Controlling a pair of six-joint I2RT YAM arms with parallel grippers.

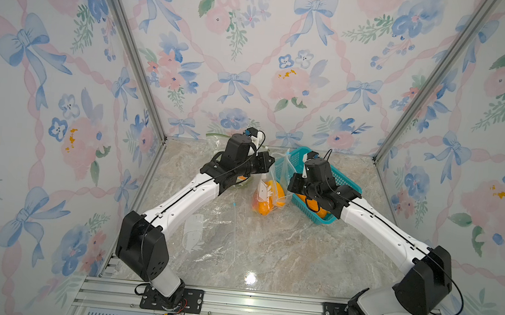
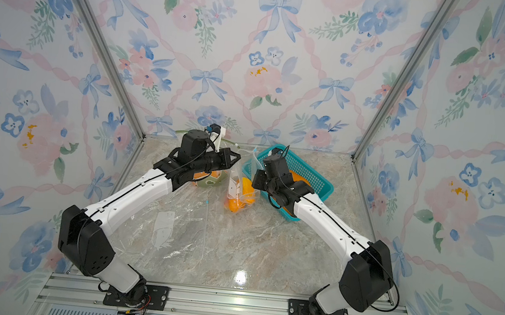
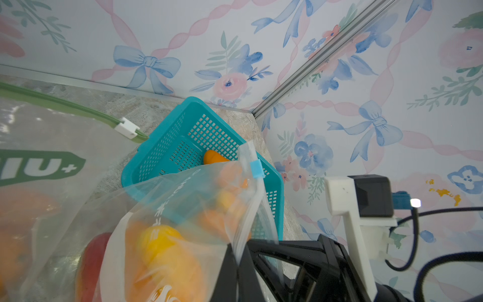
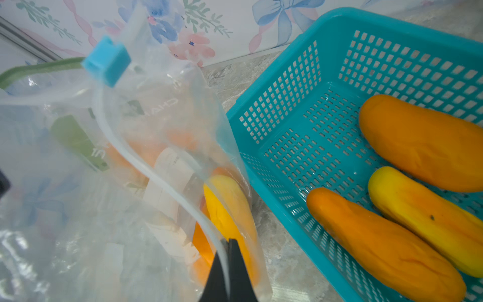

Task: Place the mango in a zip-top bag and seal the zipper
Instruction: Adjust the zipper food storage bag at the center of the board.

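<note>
Since mango [image 4: 227, 209] already lies inside zip-top bag [image 4: 167, 117], held upright just beside basket [image 4: 287, 86], placing looks done. Left jaws pinching bag rim; right jaws pinching zipper strip [image 4: 156, 180]. Blue slider [image 4: 105, 61] at far end; sealing apparently left.

- Zip-top bag [image 1: 280, 170]: clear film with a white printed panel on one face. Upright and drawn tall, base on the tabletop. Far centre, just left of the teal basket [image 1: 342, 178].
- Zipper track [image 4: 156, 180]: pale curved strip along the raised top edge. Blue slider [image 4: 105, 61] at its upper end. Pinched in the closed right gripper [image 4: 228, 261] and the closed left gripper [image 3: 237, 264]. Sealed or not: unclear.
- Mango [image 1: 276, 193]: elongated, yellow shading to orange. Inside the bag, low down, seen through the film.
</note>
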